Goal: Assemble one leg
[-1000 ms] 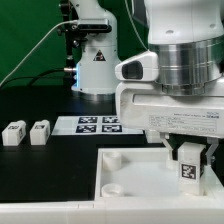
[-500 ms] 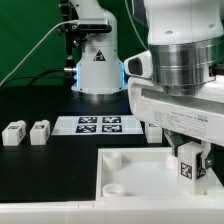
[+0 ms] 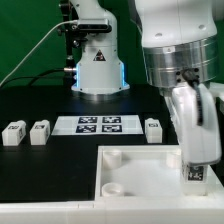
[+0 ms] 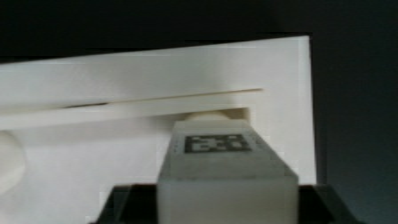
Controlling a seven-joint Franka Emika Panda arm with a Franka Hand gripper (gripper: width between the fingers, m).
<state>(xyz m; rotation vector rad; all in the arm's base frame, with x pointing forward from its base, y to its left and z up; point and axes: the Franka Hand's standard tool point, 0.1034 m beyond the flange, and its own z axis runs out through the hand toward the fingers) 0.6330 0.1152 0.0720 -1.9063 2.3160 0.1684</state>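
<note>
Over the white panel [image 3: 140,170], at the exterior view's right, the pincer [image 3: 196,172] pinches a leg [image 3: 196,173] w/ its tag facing out, low over the panel's corner. Wrist view shows that leg [image 4: 222,158] upright betw. the dark fingers [image 4: 143,205], panel [image 4: 107,90] behind it. Three more legs [image 3: 13,133], [image 3: 39,131], [image 3: 153,128] sit on the black desk [image 3: 40,105], beside the marker board [image 3: 97,124], apart from each other.
</note>
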